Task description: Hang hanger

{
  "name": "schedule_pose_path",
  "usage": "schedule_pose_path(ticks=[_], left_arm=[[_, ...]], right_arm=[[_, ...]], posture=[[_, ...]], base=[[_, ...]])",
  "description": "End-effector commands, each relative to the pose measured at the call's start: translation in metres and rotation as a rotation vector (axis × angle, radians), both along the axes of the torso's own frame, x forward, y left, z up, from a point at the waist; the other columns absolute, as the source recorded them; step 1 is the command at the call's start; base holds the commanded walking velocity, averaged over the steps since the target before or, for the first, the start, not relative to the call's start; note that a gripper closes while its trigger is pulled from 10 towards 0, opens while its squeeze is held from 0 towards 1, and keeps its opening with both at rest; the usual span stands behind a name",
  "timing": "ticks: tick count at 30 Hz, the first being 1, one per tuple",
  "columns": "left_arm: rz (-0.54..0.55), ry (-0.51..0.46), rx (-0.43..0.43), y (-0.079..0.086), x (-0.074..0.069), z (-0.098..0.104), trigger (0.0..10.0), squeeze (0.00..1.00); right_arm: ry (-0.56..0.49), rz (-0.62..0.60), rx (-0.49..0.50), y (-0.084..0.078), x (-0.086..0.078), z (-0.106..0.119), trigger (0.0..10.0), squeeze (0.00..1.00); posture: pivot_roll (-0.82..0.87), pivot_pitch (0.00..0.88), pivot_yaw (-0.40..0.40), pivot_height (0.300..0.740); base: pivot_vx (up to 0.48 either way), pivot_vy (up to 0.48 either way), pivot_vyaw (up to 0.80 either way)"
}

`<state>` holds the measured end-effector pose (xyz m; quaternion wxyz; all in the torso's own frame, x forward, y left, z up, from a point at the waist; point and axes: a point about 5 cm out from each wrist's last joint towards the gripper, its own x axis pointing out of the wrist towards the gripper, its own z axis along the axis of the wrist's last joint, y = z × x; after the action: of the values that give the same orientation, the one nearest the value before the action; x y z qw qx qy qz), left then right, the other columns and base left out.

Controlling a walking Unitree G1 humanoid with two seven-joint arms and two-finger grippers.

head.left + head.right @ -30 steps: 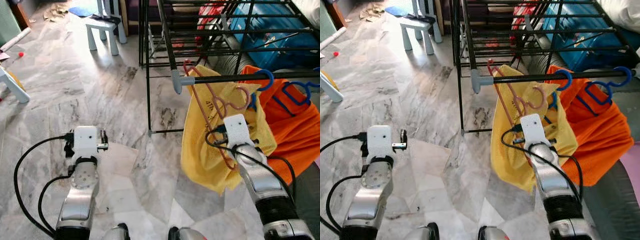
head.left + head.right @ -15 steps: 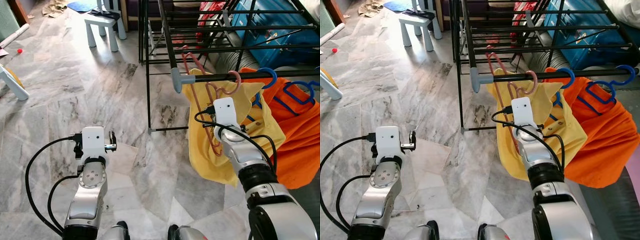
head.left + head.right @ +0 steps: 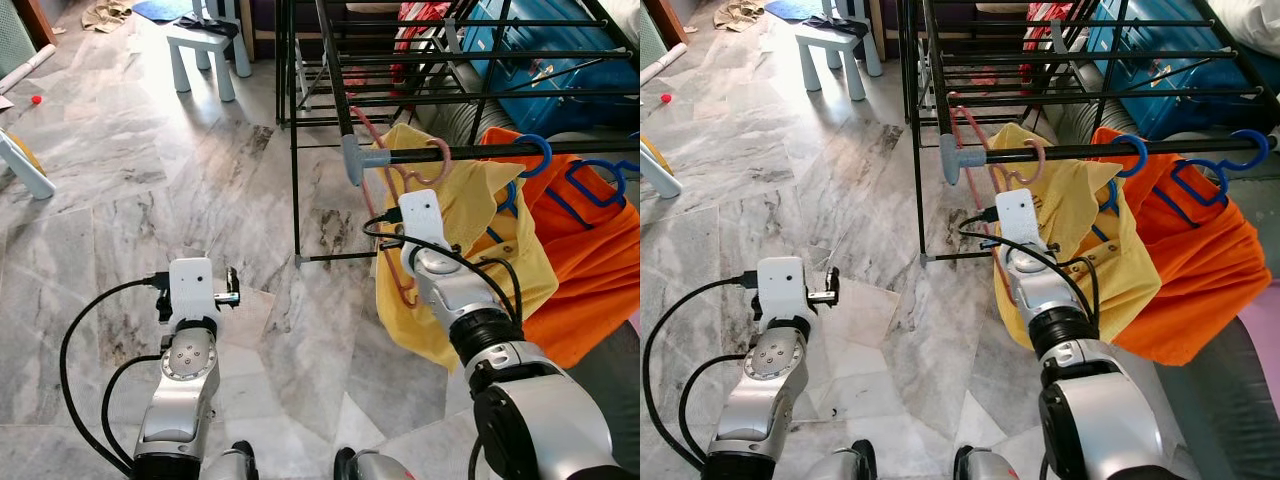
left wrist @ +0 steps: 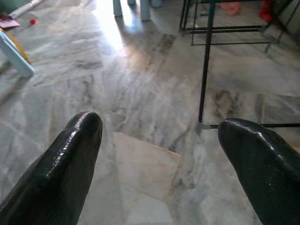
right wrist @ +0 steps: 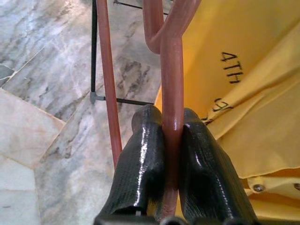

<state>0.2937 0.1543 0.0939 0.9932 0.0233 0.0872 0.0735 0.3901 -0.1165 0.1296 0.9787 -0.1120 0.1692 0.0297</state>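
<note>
A pink hanger (image 3: 400, 185) is in front of a yellow shirt (image 3: 485, 225). Its hook (image 3: 441, 150) lies over the black rail (image 3: 500, 153) of the drying rack, close to the rail's grey end cap (image 3: 351, 160). My right gripper (image 5: 171, 119) is shut on the hanger's pink stem, just below the rail, with the shirt (image 5: 243, 89) beside it. My left gripper (image 4: 159, 136) is open and holds nothing, low over the marble floor to the left of the rack.
An orange garment (image 3: 595, 250) hangs on blue hangers (image 3: 531, 151) further right on the same rail. The rack's black leg (image 3: 296, 200) stands between my arms. A white stool (image 3: 205, 50) is at the back left, and blue cases (image 3: 560, 70) sit behind the rack.
My right gripper has carried the hanger left. The hook, below the rail a second ago, now rests over it nearer the grey end cap. The left arm barely moved.
</note>
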Motion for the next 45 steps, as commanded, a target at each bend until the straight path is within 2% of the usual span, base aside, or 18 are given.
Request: schedule_pose_path(ticks=[1, 9, 10, 11, 20, 29, 30, 35, 39, 45], left_arm=[[-0.005, 0.005, -0.007, -0.001, -0.002, 0.0, 10.0, 0.0], [-0.021, 0.029, -0.022, -0.005, -0.004, -0.003, 10.0, 0.0], [-0.022, 0.03, -0.027, -0.005, -0.004, -0.004, 10.0, 0.0], [-0.027, 0.03, -0.026, -0.006, -0.004, -0.004, 10.0, 0.0], [-0.043, 0.03, -0.031, -0.008, -0.002, -0.002, 10.0, 0.0], [-0.049, 0.047, -0.039, -0.008, -0.003, -0.004, 10.0, 0.0], [-0.057, 0.044, -0.039, -0.009, -0.003, -0.004, 10.0, 0.0], [-0.064, 0.046, -0.032, -0.008, -0.001, -0.003, 10.0, 0.0], [-0.066, 0.05, -0.024, -0.007, -0.001, -0.002, 10.0, 0.0], [-0.105, 0.041, -0.02, -0.014, -0.003, 0.0, 10.0, 0.0]], right_arm=[[0.026, 0.021, -0.014, 0.005, -0.002, -0.006, 10.0, 0.0], [0.038, 0.034, 0.003, 0.011, -0.003, -0.011, 10.0, 0.0], [0.042, 0.03, 0.037, 0.011, -0.004, -0.012, 10.0, 0.62], [0.039, 0.007, 0.03, 0.008, -0.004, -0.014, 10.0, 1.0], [-0.046, -0.003, 0.005, 0.0, -0.004, -0.009, 10.0, 1.0], [-0.116, 0.049, -0.009, -0.009, -0.009, -0.011, 10.0, 1.0], [-0.138, 0.043, -0.041, -0.012, -0.01, -0.01, 10.0, 1.0], [-0.168, 0.051, -0.08, -0.02, -0.017, -0.013, 10.0, 1.0], [-0.168, 0.079, -0.009, -0.023, -0.023, -0.011, 10.0, 1.0], [-0.167, 0.088, 0.027, -0.034, -0.041, -0.015, 10.0, 1.0]], posture=[[0.0, 0.209, -0.089, 0.74], [0.0, 0.212, -0.092, 0.74], [0.0, 0.212, -0.093, 0.74], [0.0, 0.212, -0.093, 0.74], [0.0, 0.215, -0.089, 0.74], [-0.01, 0.221, -0.083, 0.74], [-0.01, 0.222, -0.079, 0.74], [-0.01, 0.22, -0.069, 0.74], [-0.01, 0.22, -0.063, 0.74], [-0.01, 0.218, -0.054, 0.74]], base=[[0.0, 0.0, 0.0], [0.0, 0.0, 0.0], [0.0, 0.0, 0.0], [0.0, 0.0, 0.0], [0.0, 0.0, 0.0], [0.0, 0.0, 0.0], [0.0, 0.0, 0.0], [0.0, 0.0, 0.0], [0.0, 0.0, 0.0], [0.0, 0.0, 0.0]])
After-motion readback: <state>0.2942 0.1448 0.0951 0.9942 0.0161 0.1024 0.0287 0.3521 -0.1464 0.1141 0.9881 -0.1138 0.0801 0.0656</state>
